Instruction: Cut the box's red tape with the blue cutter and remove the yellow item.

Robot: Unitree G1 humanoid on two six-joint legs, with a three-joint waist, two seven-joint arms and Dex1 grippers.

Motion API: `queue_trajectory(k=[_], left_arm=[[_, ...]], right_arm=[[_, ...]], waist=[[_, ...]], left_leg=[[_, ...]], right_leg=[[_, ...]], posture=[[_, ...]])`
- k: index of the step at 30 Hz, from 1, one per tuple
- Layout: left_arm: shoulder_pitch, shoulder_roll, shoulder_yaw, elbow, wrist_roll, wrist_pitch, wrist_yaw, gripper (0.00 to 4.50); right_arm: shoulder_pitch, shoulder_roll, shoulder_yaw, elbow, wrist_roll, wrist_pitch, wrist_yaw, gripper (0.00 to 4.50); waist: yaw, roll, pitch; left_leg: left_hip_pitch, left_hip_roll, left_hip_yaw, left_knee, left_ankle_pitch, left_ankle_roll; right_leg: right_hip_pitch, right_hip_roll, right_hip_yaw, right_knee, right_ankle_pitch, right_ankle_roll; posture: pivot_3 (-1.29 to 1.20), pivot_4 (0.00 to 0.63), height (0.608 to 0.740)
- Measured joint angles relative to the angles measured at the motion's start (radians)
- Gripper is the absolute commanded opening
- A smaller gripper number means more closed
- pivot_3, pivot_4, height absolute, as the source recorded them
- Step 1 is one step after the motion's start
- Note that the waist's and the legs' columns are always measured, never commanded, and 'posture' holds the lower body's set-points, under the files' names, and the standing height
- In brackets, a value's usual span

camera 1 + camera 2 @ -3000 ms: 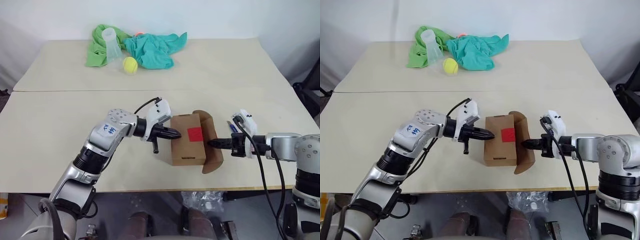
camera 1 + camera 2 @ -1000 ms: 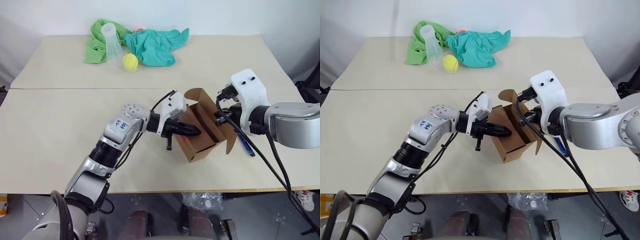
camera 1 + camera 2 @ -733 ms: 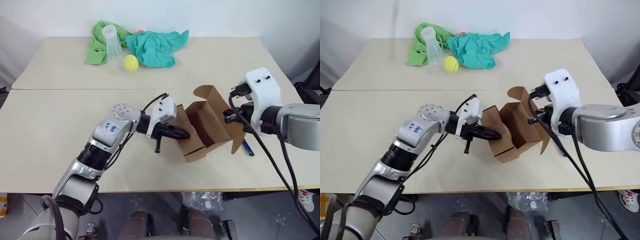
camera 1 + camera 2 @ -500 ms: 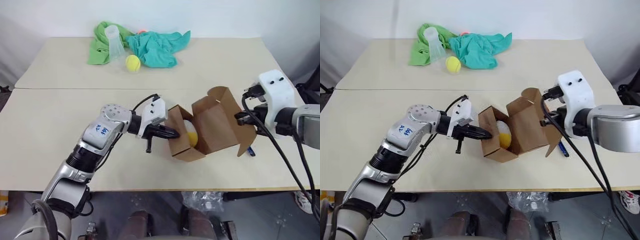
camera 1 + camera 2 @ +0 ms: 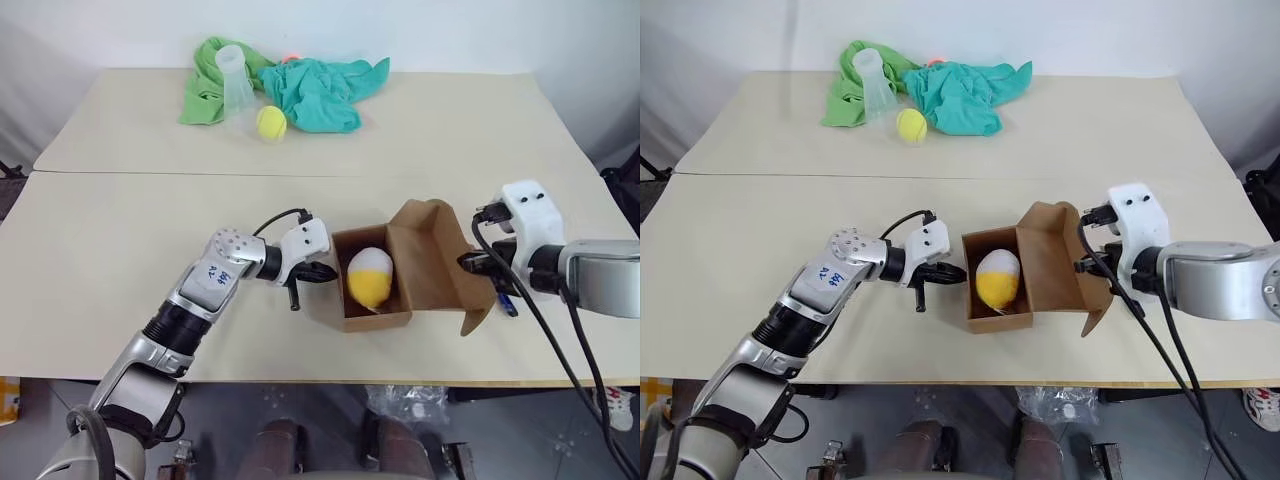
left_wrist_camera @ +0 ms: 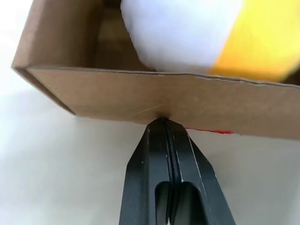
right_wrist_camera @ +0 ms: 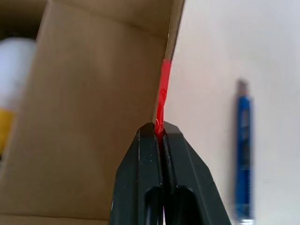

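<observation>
Box (image 5: 372,318) tipped back flat on tabletop (image 5: 100,250), lid swung open. Yellow item (image 5: 368,277) now exposed inside. Left gripper (image 6: 164,123) shut against box wall; right gripper (image 7: 158,127) pinching taped flap. Blue cutter (image 7: 243,150) lies beside. Extraction next.

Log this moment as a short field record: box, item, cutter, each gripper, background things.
box: box open on the table, lid flap folded out toward the robot's right
yellow item: yellow item lies inside, white end up
blue cutter: blue cutter on the table beside the flap
left gripper: left gripper shut, tips at the box wall
right gripper: right gripper shut on the flap edge at the red tape
background: tennis ball, green cloths, clear cup
</observation>
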State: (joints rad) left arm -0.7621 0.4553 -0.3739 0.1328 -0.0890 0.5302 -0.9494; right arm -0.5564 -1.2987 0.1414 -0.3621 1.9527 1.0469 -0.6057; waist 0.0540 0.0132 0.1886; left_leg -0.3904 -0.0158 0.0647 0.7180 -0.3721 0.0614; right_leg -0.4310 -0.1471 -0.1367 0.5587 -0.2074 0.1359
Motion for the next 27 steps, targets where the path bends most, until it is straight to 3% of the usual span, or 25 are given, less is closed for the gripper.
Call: queue_trajectory(k=[6,9,20,25,27], left_arm=[[-0.009,-0.007,0.007,0.017,0.014,-0.004,-0.004,0.0],[-0.01,-0.001,0.014,0.02,0.014,-0.004,-0.02,0.0],[-0.04,0.033,0.046,0.091,0.011,-0.026,-0.095,0.0],[-0.097,0.041,0.093,0.187,0.008,-0.009,-0.088,0.0],[-0.127,0.062,0.102,0.243,0.017,-0.031,-0.081,0.57]], right_arm=[[0.034,0.043,-0.001,-0.003,-0.001,-0.043,-0.05,0.03],[0.063,0.072,-0.035,-0.026,-0.016,-0.08,-0.069,0.61],[0.194,0.086,-0.14,-0.115,-0.16,-0.102,0.001,4.47],[0.269,0.075,-0.258,-0.147,-0.33,-0.105,0.116,4.47],[0.299,0.06,-0.296,-0.156,-0.404,-0.102,0.166,4.5]], waist=[[-0.003,0.0,0.0],[-0.003,0.0,0.0],[-0.002,0.0,0.0],[-0.002,0.0,0.0],[-0.003,0.0,0.0]], left_leg=[[0.001,0.0,0.001,0.001,0.0,0.0],[0.001,0.0,0.001,0.0,0.0,0.0],[0.001,0.0,0.001,0.0,0.0,0.0],[0.001,0.0,0.002,0.0,0.0,0.0],[0.002,0.0,0.003,0.0,0.0,0.0]], right_leg=[[0.001,0.0,0.001,0.0,0.001,0.001],[0.001,0.0,0.001,0.0,0.001,0.001],[0.001,0.001,0.001,0.0,0.001,0.001],[0.001,0.001,0.002,0.0,0.001,0.002],[0.001,0.002,0.002,0.0,0.001,0.002]], posture=[[0.0,0.15,0.74],[0.0,0.15,0.74],[0.0,0.15,0.74],[0.0,0.15,0.74],[0.0,0.15,0.74]])
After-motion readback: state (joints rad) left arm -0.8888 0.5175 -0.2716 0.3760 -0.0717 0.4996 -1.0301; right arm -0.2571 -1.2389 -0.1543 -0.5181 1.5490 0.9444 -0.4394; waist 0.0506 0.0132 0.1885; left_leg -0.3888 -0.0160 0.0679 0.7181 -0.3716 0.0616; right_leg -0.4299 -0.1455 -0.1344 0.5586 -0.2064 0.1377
